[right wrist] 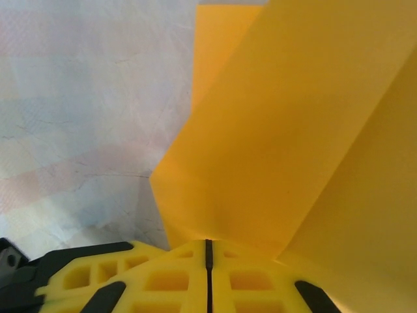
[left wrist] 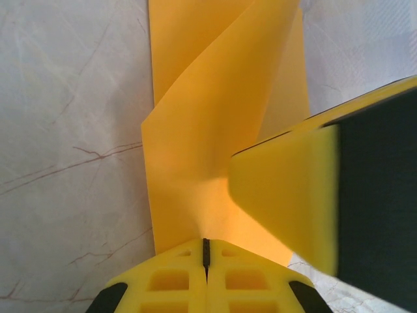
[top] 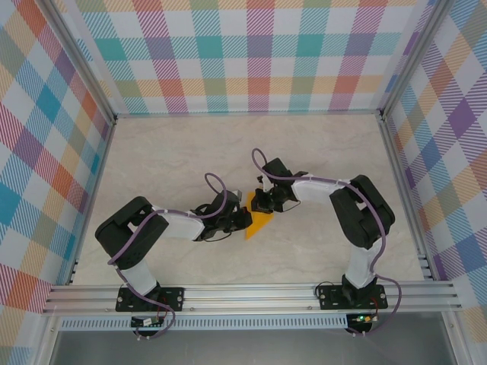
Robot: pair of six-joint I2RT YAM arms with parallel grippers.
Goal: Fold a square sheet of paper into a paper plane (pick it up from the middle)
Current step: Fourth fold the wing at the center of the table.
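Note:
The square sheet of paper is a creased orange wedge in the middle of the table, between the two arms. My left gripper is shut on its left edge. In the left wrist view the paper rises folded from the closed jaws of the left gripper, and a yellow finger of the right gripper comes in from the right. My right gripper is shut on the upper edge. In the right wrist view the orange sheet fans out from the closed right gripper.
The pale marble-patterned tabletop is bounded by aluminium rails and checked walls on three sides. Both arm bases sit on the front rail.

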